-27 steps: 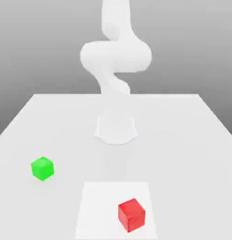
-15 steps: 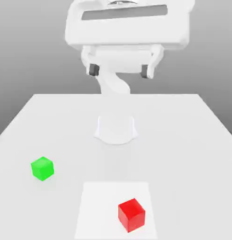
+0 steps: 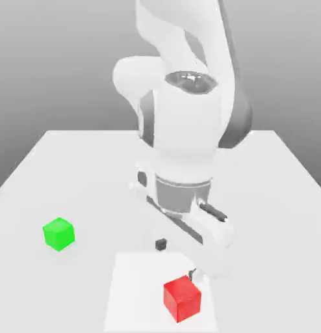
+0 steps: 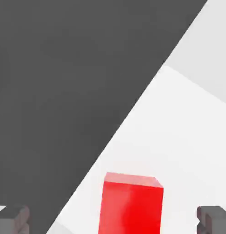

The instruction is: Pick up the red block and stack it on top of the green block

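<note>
The red block [image 3: 182,299] sits on a paler square patch near the table's front, right of centre in the exterior view. The green block [image 3: 58,234] rests apart from it, toward the exterior view's left. My gripper [image 3: 177,259] hangs low, just behind and above the red block, turned at a slant, open with nothing between its fingers. One dark fingertip [image 3: 161,244] shows clearly; the other sits close to the block's top corner. In the hand view the red block [image 4: 131,205] lies ahead between the two grey fingertips [image 4: 12,219] of the gripper [image 4: 113,221], untouched.
The white table [image 3: 267,195] stretches wide around both blocks. A lighter square patch [image 3: 134,293] lies under the red block. My bulky white arm [image 3: 186,130] rises over the table's middle. In the hand view the table edge [image 4: 147,91] borders dark floor.
The arm has swung down from high above the table to just over the red block, with the hand turned at a slant. Both blocks stayed put.
</note>
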Controlling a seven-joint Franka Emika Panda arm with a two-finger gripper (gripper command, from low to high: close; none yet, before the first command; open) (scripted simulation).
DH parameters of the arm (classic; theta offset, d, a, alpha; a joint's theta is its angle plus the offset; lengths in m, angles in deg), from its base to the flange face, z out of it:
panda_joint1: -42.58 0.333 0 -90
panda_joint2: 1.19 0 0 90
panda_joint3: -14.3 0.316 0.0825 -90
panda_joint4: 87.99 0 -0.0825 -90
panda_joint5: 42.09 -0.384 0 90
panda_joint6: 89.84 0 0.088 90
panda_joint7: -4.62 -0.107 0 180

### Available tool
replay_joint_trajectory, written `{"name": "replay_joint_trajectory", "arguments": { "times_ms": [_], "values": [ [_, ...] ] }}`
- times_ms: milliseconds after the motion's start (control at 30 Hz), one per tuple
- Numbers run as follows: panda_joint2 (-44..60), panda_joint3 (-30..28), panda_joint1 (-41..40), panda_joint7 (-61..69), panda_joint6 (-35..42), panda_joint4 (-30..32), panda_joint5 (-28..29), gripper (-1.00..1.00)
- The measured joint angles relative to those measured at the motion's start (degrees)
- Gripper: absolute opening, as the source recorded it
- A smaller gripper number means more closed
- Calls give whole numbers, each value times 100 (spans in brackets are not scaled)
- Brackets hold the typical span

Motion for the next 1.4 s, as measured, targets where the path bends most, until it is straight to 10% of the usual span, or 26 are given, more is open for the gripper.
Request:
{"name": "replay_joint_trajectory", "arguments": {
  "times_ms": [133,167,567,1067,1333,1367,1400],
  "values": [
    [813,-404,307,-466,-634,-106,484,0],
    [999,-530,409,-556,-782,-136,602,-100],
    [135,-142,146,-81,-109,21,-41,-100],
    [-2014,-2028,-2442,877,237,1788,-436,-100],
    [-836,-2245,-2554,1220,-1067,1902,-839,-100],
    [-728,-2225,-2564,1254,-1171,1898,-884,100],
    [-728,-2225,-2564,1254,-1172,1898,-884,100]
  ]
}}
